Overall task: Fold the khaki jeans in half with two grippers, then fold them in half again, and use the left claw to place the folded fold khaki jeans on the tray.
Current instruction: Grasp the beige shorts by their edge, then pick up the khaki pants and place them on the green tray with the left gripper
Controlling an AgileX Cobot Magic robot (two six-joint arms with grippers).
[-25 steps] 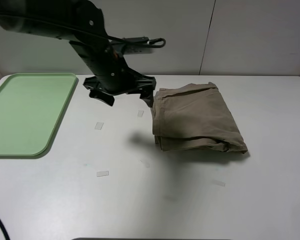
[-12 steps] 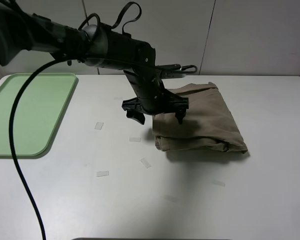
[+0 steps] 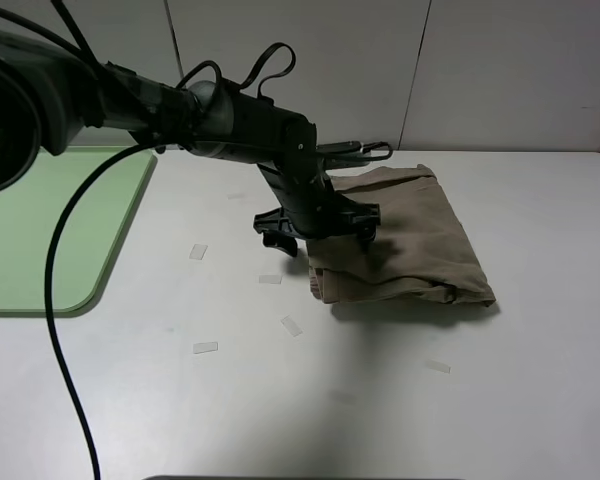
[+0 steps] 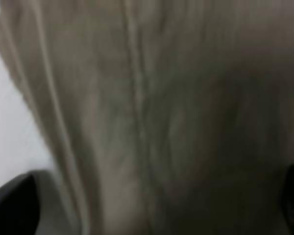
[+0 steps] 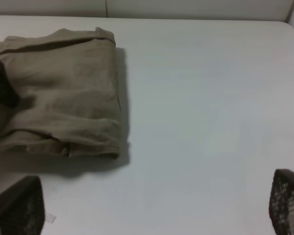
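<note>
The khaki jeans (image 3: 395, 240) lie folded into a thick rectangle on the white table, right of centre. My left gripper (image 3: 322, 232) has reached across to their left edge and is open. One finger (image 3: 365, 228) is over the cloth and the other (image 3: 278, 240) is just off the edge. In the left wrist view the khaki cloth (image 4: 152, 107) fills the space between the gripper's (image 4: 154, 200) dark fingertips (image 4: 12, 205). The green tray (image 3: 40, 240) lies at the far left. My right gripper (image 5: 149, 205) is open and empty, away from the jeans (image 5: 59, 98), and out of the exterior view.
Several small pale tape scraps (image 3: 205, 347) lie on the table between the tray and the jeans. The left arm's black cable (image 3: 65, 350) hangs across the front left. A pale wall stands behind the table's far edge.
The left arm has swung right from near the tray side to the jeans' left edge and lowered onto it. The jeans have not moved.
</note>
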